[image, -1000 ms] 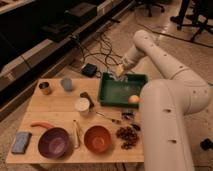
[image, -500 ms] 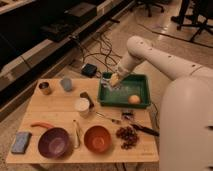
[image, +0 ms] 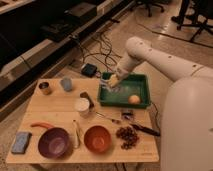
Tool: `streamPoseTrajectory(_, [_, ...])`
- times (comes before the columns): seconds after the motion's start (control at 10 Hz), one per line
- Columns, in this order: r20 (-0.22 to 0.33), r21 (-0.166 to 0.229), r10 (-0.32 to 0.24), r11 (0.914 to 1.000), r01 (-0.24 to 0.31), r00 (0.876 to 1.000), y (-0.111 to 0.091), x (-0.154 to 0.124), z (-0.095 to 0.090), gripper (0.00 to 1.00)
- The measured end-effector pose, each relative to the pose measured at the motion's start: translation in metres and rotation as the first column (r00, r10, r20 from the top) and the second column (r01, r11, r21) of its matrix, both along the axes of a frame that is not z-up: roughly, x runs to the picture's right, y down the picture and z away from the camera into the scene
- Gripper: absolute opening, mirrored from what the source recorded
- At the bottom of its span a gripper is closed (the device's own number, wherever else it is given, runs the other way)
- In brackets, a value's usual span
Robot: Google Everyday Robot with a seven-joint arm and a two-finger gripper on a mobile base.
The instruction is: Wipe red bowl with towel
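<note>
Red bowl (image: 97, 138), well apart from gripper (image: 112, 83) at green tray (image: 143, 84), grasp unclear

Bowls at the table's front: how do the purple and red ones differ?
The purple bowl sits left of the red bowl. The purple bowl looks slightly wider than the red bowl. The red bowl lies nearer than the purple bowl to the green tray, where the gripper hangs at the left end. Both stand upright and look empty.

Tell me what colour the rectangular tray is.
Green. The camera view shows the rectangular tray best, with the gripper at its left end.
</note>
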State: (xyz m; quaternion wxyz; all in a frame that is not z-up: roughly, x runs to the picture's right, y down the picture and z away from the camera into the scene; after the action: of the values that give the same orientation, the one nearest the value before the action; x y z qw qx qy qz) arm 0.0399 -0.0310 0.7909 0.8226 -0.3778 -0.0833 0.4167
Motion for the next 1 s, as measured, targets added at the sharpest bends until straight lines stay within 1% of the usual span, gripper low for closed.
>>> streamPoseTrajectory(0.1, [0.023, 0.007, -0.001, 1.0000, 0.001, 1.000, 0.006, -0.006, -0.008, 0.00])
streamPoseTrajectory(0.3, [0.062, 0.020, -0.015, 0.9997, 0.013, 0.998, 0.025, -0.024, -0.029, 0.00])
streamPoseTrajectory(0.4, [0.087, 0.028, -0.035, 0.9991, 0.033, 0.996, 0.044, -0.040, -0.045, 0.00])
streamPoseTrajectory(0.7, [0.140, 0.022, -0.092, 0.9957, 0.090, 0.986, 0.079, -0.075, -0.070, 0.00])
streamPoseTrajectory(0.8, [0.160, 0.013, -0.128, 0.9917, 0.128, 0.979, 0.097, -0.090, -0.076, 0.00])
streamPoseTrajectory(1.0, [0.187, -0.002, -0.185, 0.9819, 0.189, 0.965, 0.122, -0.107, -0.080, 0.00])
